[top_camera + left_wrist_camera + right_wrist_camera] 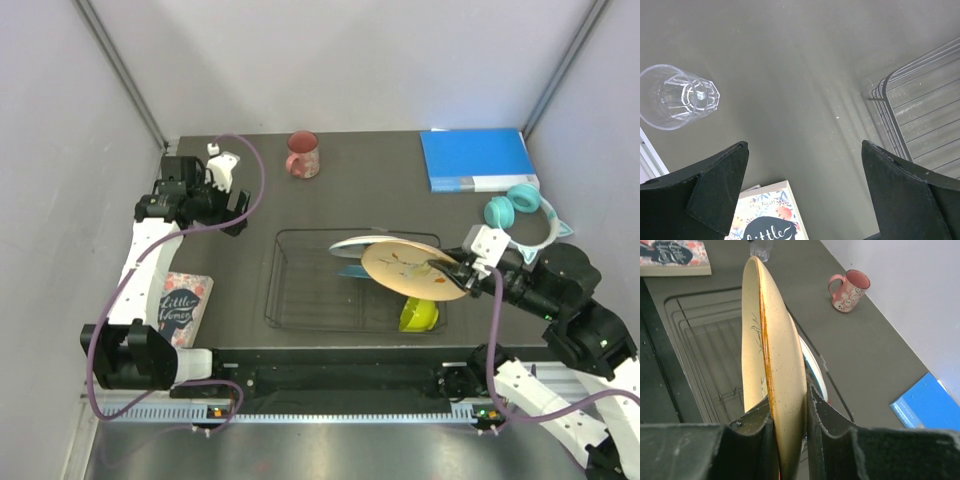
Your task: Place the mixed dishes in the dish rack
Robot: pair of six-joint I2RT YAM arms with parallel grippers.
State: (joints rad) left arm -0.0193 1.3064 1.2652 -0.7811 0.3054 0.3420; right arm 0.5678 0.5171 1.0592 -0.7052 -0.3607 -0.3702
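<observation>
Right hand [788, 407] grasping cream-yellow floral plate [400, 266], left hand [804, 150] released, book [183, 306] titled "Little Women"

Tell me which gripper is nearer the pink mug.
Left. The left gripper hangs open a little left of the pink-red mug; the right gripper holds the cream-yellow floral plate over the dish rack, well toward the near right.

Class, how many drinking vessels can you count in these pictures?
2. A pink-red mug stands at the far edge of the table; a clear glass stands on the table left of the dish rack. Others may be hidden.
</observation>
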